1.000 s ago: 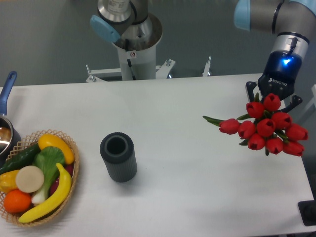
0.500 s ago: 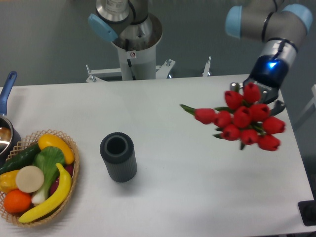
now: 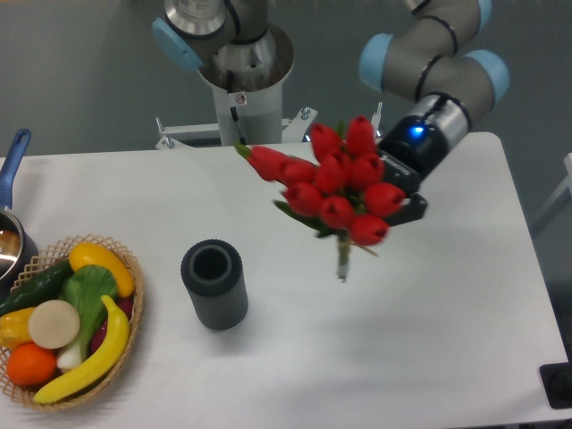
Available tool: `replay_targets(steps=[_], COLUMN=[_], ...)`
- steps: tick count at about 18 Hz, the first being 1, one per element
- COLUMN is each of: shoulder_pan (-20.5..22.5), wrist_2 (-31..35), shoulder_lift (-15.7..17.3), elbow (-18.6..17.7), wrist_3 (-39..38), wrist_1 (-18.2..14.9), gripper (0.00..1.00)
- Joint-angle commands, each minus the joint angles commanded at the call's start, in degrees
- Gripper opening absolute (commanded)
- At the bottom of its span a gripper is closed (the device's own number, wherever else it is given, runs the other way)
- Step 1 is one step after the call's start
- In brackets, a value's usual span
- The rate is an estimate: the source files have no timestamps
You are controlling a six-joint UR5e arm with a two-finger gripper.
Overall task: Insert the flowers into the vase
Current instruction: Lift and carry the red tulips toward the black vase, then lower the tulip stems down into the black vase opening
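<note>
Since the earlier frames, your flowers (image 3: 335, 188) have travelled from the right edge of the frame, high over the worktop, to the upper centre, and they now hang higher and tilted, buds fanning toward the upper left and a short green stem poking down below the bunch. They are carried in the air, clear of the worktop (image 3: 420, 340), up and to the right of the vase (image 3: 214, 284). The vase stands upright in the lower left-centre of the frame, its round mouth open to the camera, well apart from the bunch.

Your pincer (image 3: 393, 189) sits just behind the flowers on their right side, closed on the bunch; the buds cover its fingers, so you cannot see how narrow the gap is. A blue light glows on the wrist above it, and the arm bends back toward the upper right.

At the lower left, a wicker basket (image 3: 134, 308) holds colourful fruit and vegetables. A pot with a blue handle (image 3: 12, 161) is cut off by the left edge. The light metal robot base (image 3: 243, 85) rises at the top centre behind the worktop.
</note>
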Motion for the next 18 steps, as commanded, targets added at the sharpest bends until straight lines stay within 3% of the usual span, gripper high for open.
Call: replay_targets(steps=[8, 18], shoulder_pan=[-3.0, -6.2], wrist_2=[-0.7, -1.0], shoulder_lift=[5.4, 4.9], elbow=[-3.7, -5.3], wrist_3=[-0.7, -0.6], wrist_1=[-0.2, -0.4], gripper=[0.25, 0.25])
